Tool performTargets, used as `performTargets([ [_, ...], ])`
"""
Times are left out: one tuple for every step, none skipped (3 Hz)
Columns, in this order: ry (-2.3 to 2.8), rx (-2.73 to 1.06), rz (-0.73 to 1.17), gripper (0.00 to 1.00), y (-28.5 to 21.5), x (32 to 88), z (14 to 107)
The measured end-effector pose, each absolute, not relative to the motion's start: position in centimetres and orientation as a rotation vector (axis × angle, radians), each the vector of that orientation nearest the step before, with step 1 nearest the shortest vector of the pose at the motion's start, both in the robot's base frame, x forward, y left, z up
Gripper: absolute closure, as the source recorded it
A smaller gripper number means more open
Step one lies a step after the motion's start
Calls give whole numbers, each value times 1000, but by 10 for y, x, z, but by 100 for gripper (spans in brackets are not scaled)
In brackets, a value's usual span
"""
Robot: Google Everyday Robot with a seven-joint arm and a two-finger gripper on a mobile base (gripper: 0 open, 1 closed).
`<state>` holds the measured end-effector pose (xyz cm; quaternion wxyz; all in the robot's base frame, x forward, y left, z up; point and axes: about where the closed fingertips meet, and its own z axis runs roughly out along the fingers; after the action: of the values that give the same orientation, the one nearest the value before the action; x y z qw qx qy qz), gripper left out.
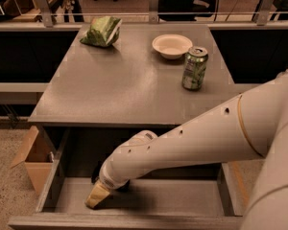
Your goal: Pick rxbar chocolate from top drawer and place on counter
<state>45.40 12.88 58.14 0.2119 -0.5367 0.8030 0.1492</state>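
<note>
The top drawer [173,195] stands pulled open below the counter [129,80]; its grey bottom shows at the middle and right. My white arm reaches down from the right into the drawer's left part. My gripper [97,196], a pale tan tip, rests low on the drawer floor near the front left corner. A dark shape sits right behind the gripper, but I cannot tell whether it is the rxbar chocolate or part of the wrist. No rxbar chocolate shows plainly anywhere; none lies on the counter.
On the counter are a green chip bag [102,31] at the back left, a white bowl [172,45] at the back, and a green soda can [195,68] to the right. An open cardboard box [33,157] stands on the floor left of the drawer.
</note>
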Motion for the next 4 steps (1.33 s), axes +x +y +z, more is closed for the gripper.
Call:
performTargets([
  [2231, -1491, 414, 62, 129, 454, 589],
  [2230, -1491, 414, 87, 129, 454, 599],
  [2230, -1491, 415, 100, 129, 454, 603],
  [2230, -1491, 415, 100, 129, 454, 603],
])
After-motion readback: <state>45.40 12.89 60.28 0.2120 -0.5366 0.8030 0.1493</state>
